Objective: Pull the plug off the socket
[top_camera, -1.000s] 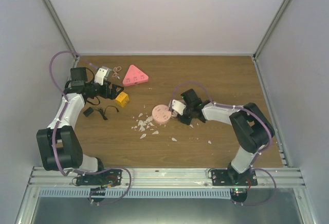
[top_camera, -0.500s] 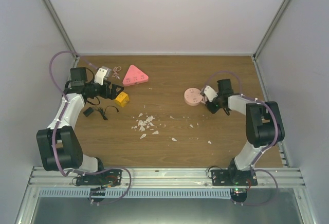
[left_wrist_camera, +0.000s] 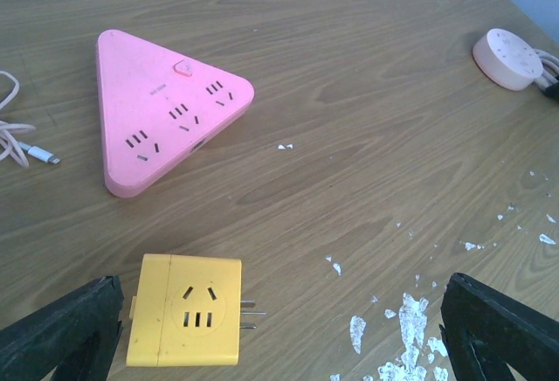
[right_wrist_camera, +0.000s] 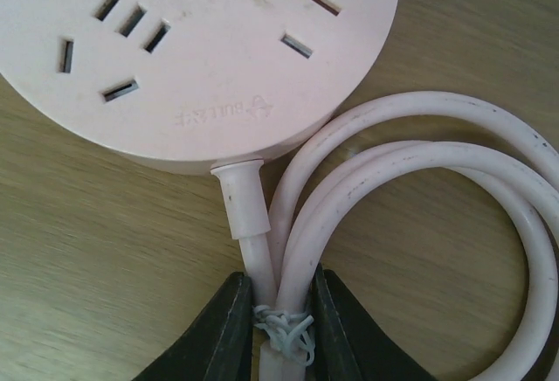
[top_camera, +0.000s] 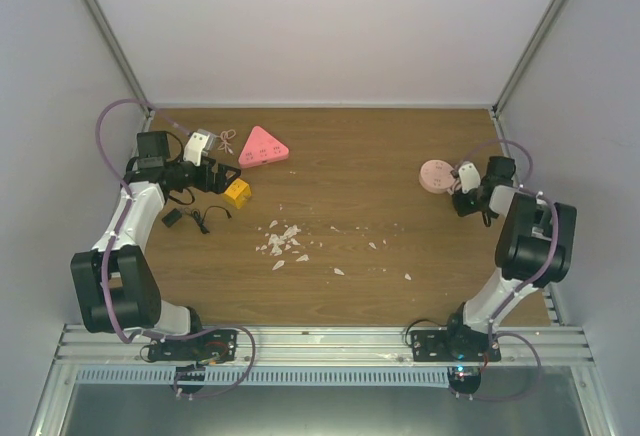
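A yellow cube socket with three bare metal prongs on its right side lies on the wooden table, plugged into nothing; it also shows in the top view. My left gripper is open and empty, its fingers wide apart, with the cube between them near the left one. A pink triangular socket lies beyond it. My right gripper is shut on the tied white cable of a round pink socket, at the far right of the table.
A white charger and thin pink cable lie at the back left. A black plug with cord lies near the left arm. White chips are scattered mid-table. Walls close in the table's sides.
My right gripper has carried the round pink socket by its cable from the middle of the table to the far right. The left arm has not moved.
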`<action>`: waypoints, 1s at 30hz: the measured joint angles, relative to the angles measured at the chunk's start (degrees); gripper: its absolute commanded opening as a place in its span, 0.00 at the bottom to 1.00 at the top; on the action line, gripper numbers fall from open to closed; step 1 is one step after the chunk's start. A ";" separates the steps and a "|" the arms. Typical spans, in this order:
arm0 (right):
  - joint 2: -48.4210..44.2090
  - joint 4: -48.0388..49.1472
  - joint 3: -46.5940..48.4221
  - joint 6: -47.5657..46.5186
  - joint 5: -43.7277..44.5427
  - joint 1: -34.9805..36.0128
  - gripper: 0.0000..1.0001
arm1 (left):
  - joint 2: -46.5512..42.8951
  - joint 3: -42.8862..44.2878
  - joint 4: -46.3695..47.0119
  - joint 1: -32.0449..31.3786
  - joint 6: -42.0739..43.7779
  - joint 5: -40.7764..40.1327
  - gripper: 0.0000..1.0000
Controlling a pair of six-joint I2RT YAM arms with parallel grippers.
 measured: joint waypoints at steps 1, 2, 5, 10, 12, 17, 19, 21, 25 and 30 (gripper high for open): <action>0.00 0.20 0.00 0.68 0.15 -0.68 0.17 | 0.00 0.00 0.00 0.00 0.00 0.00 0.99; 0.00 0.35 0.00 1.05 0.20 -1.49 0.17 | 0.00 0.00 0.00 0.00 0.00 -0.02 0.99; -0.48 1.73 -0.90 2.67 0.50 -2.60 0.23 | 0.00 0.00 0.00 0.00 0.00 -0.02 0.99; -4.28 1.18 -3.41 5.31 0.55 -3.10 0.44 | 0.04 0.04 -0.07 0.00 0.04 -0.02 0.99; -6.67 0.13 -3.54 6.14 0.02 -3.15 0.51 | 0.17 0.22 -0.35 0.00 0.09 0.00 0.99; -11.67 -2.03 -2.60 7.21 -2.60 -3.23 0.73 | 0.70 1.33 -1.42 0.00 0.20 -0.02 0.99; -12.70 -3.41 -1.53 7.82 -3.76 -3.23 0.81 | 0.70 2.05 -2.16 0.00 0.26 -0.04 0.99; -13.60 -5.01 -0.17 7.82 -5.20 -3.23 0.88 | 0.70 2.89 -2.93 0.00 0.66 -0.09 0.99; -15.76 -8.76 3.65 7.58 -8.72 -3.23 0.99 | 0.70 5.57 -5.33 0.02 1.55 -0.70 0.99; -18.51 -12.52 10.08 7.69 -13.31 -2.78 1.00 | 0.94 12.72 -9.66 0.76 1.68 -1.36 0.99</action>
